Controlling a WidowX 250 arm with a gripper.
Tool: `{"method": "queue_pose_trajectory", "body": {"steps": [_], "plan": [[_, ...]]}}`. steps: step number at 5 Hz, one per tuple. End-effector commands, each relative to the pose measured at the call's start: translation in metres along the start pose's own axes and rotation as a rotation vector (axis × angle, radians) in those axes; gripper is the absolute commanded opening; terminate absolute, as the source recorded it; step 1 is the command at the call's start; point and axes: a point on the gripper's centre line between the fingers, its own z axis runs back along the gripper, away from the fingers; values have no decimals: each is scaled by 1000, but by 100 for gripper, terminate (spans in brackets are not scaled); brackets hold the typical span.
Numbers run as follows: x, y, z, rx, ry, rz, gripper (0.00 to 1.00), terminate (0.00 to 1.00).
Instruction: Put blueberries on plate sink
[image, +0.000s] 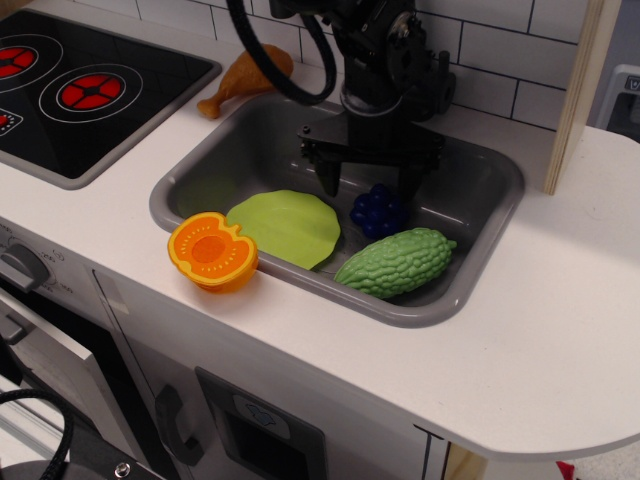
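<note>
You have no readable writing here: no brand, label or lettering shows on anything. There are marks such as the red ring patterns on the black stove (75, 85) at the upper left and a small icon on the grey panel below the sink.

The berries (377, 211) are a small dark blue cluster of round glossy beads, well smaller than the gourd (395, 262). They lie on the floor of the sink (480, 240), right of the plate (286, 227) and just behind the gourd; you cannot tell whether they touch either one. Their top is partly hidden by the gripper.

The plate is thin, flat and pale lime green with a wavy, roughly round edge. It rests in the sink's near left part and leans up against the front wall. Nothing sits on it.

The sink is a grey rectangular basin with rounded corners and a raised rim, set in the white counter (560, 330).

Your gripper (369, 182) hangs inside the sink with its two black fingers (327, 176) pointing down and spread wide apart. The right one comes down at the berries' upper right edge, the left one in the gap between berries and plate. It holds nothing, and you cannot tell whether a fingertip touches the cluster.

An orange halved fruit (212, 251) sits on the sink's front left rim, cut face up. A toy drumstick (243, 78) lies on the counter behind the sink.
</note>
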Motion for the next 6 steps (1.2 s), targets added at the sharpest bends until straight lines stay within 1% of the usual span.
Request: {"method": "queue_pose_trajectory", "body": {"steps": [1, 3, 4, 5, 6], "plan": [[8, -12, -8, 36, -45, -8, 100, 0], [5, -15, -19, 47, -54, -10, 100, 0], [8, -17, -21, 40, -37, 5, 0, 0], [10, -16, -20, 38, -53, 12, 0, 0], [19, -11, -3, 11, -86, 55, 0, 0]]}}
